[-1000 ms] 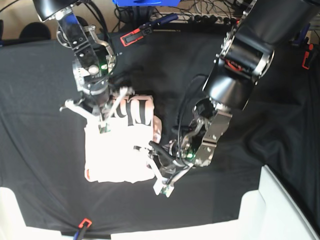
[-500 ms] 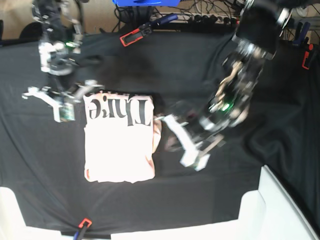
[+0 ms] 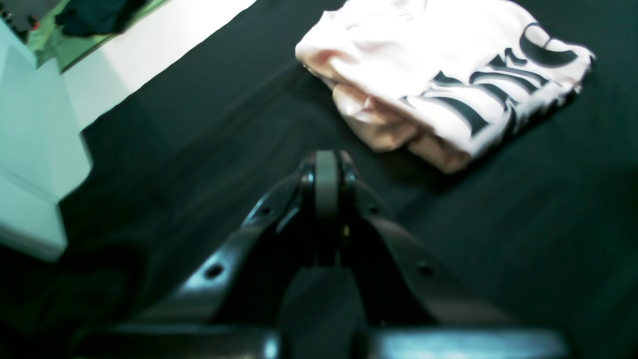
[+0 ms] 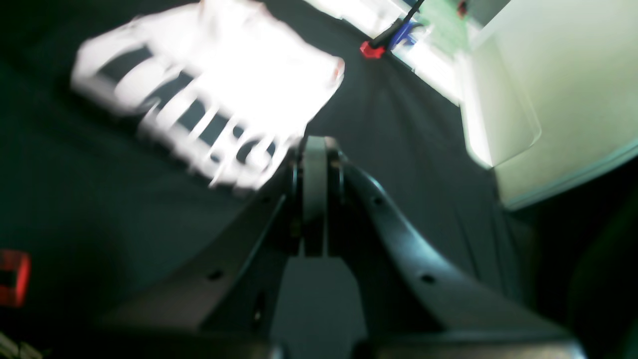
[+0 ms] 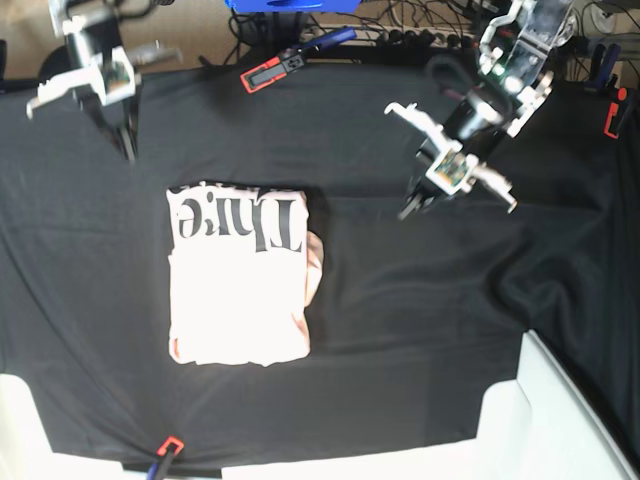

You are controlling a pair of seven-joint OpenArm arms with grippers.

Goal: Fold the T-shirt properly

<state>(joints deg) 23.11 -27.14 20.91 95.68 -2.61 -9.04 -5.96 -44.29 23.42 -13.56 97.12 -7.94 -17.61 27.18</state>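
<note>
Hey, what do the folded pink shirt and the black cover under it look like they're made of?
T-shirt: looks like soft knit cotton, matte pale pink, with rounded, puffy fold edges and flat black printed lettering across the top.
Table cover: seems a thin woven fabric, matte black, lying in soft wrinkles and ripples; the exact fibre can't be told.

Pale pink T-shirt (image 5: pixel 238 290) with bold black lettering along one edge, black cloth over the tabletop (image 5: pixel 400 330), red and black clamp (image 5: pixel 265 75), white bin (image 5: pixel 560 420)
</note>
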